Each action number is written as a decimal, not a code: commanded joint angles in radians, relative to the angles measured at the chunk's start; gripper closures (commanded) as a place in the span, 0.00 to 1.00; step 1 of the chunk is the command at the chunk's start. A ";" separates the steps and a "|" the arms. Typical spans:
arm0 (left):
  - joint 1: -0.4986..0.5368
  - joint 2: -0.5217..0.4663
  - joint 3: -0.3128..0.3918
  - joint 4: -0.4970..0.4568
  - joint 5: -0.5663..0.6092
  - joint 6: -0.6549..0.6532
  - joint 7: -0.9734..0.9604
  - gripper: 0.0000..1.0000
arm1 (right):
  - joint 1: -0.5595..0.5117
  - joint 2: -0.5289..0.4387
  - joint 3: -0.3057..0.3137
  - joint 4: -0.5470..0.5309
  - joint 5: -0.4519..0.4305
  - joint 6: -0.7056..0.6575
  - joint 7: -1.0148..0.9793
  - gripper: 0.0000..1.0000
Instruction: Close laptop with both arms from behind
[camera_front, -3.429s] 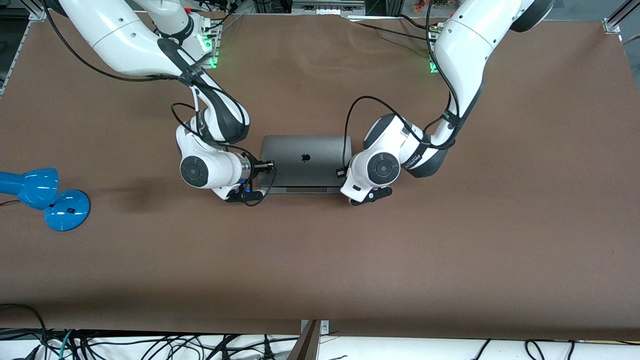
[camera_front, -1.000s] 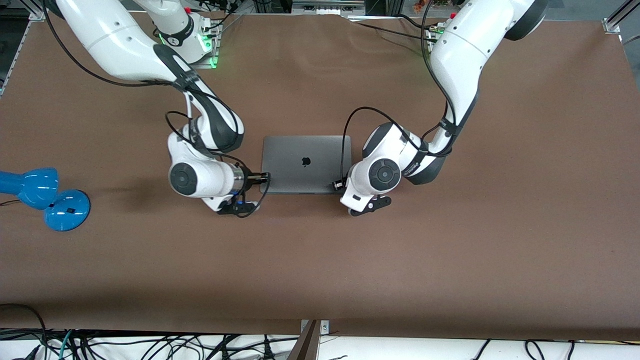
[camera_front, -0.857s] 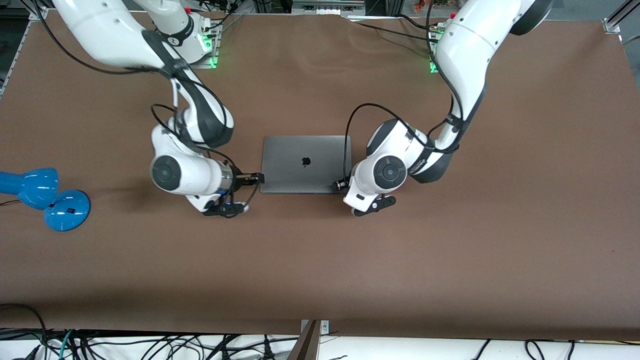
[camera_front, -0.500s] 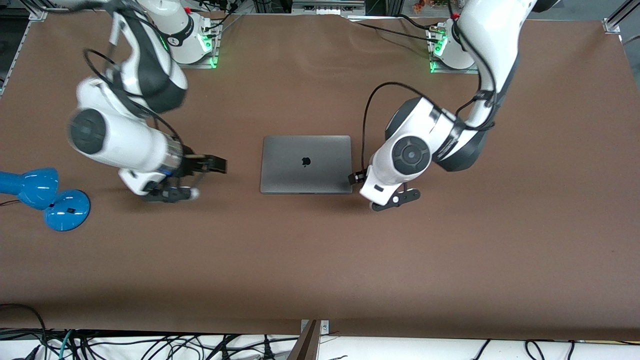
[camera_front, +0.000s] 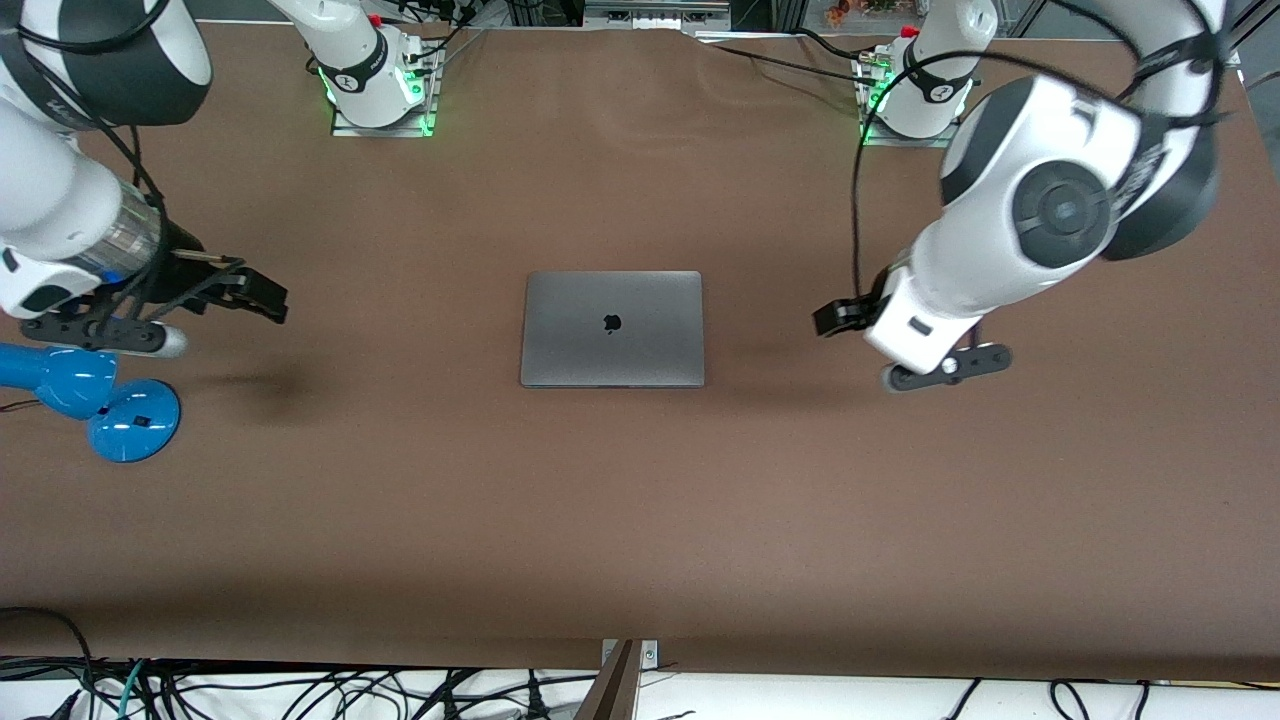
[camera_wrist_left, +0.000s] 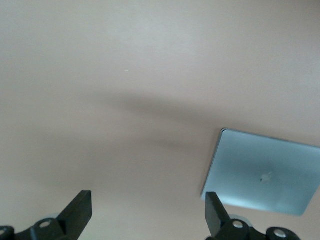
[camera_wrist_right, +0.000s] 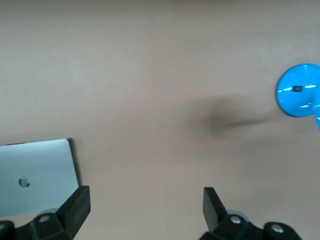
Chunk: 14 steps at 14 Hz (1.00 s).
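The laptop (camera_front: 612, 328) lies shut and flat on the brown table (camera_front: 640, 520), about midway between the two arm bases, lid up with the black logo showing. Nothing touches it.

The left arm (camera_front: 1060, 215) comes from its base at the top of the front view and bends high over its own end of the table. The left gripper (camera_front: 838, 317) hangs in the air over bare table, well apart from the laptop, on the side toward the left arm's end. In the left wrist view its two black fingertips (camera_wrist_left: 80, 212) stand wide apart with only table surface between them; jaws apart, holding nothing. The same view catches the laptop (camera_wrist_left: 264, 172) farther off, closed, lid facing up.

The right arm (camera_front: 70, 190) is swung out over its own end of the table. The right gripper (camera_front: 258, 296) hangs over bare table, well apart from the laptop, toward the right arm's end. In the right wrist view the fingertips (camera_wrist_right: 77, 202) are spread wide, with nothing between them. That view shows a corner portion of the laptop (camera_wrist_right: 37, 175), and the round blue lamp base (camera_wrist_right: 299, 90).

A blue desk lamp (camera_front: 95, 395) sits at the right arm's end of the table, nearer to the front camera than the right gripper's shadow patch, with its head lying just beside its round base.

Loose black cables (camera_front: 300, 690) run along the table's near edge.
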 joint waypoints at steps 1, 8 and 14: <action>0.067 -0.141 -0.007 -0.101 0.021 -0.041 0.129 0.00 | 0.002 -0.027 -0.055 -0.008 -0.012 -0.019 -0.086 0.00; 0.146 -0.429 -0.010 -0.449 0.019 0.067 0.255 0.00 | -0.005 -0.030 -0.080 -0.005 0.005 -0.093 -0.130 0.00; 0.126 -0.517 0.085 -0.580 0.016 0.132 0.447 0.00 | -0.004 -0.059 -0.080 -0.004 0.056 -0.114 -0.121 0.00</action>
